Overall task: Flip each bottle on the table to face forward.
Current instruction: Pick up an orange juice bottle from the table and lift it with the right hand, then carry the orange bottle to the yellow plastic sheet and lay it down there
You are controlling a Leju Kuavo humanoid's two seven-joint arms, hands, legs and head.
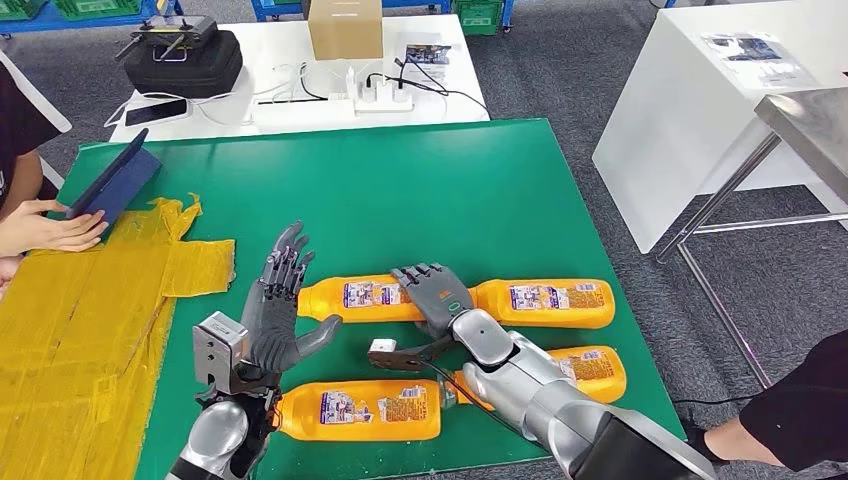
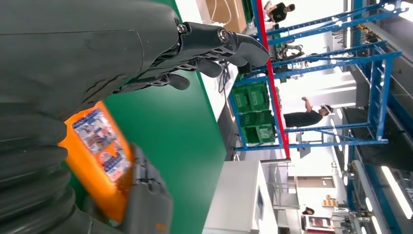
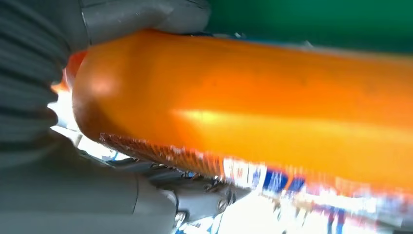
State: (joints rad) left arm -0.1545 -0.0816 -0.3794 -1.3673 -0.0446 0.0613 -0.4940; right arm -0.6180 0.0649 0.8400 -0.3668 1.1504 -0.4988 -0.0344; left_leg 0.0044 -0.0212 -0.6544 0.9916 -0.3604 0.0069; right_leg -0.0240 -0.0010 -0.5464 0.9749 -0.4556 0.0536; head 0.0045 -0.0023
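From the head view, four orange bottles lie flat on the green table (image 1: 480,180). The right hand (image 1: 432,292) rests on the far left bottle (image 1: 350,297); the left hand (image 1: 283,310) hovers open. Left wrist view: fingers (image 2: 214,41) point out over the table toward its back. Right wrist view: the thumb (image 3: 146,17) grips an orange bottle (image 3: 253,107).

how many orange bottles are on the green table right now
4, all lying on their sides: far left bottle and far right bottle in the back row, near left bottle and near right bottle, partly behind the right arm.
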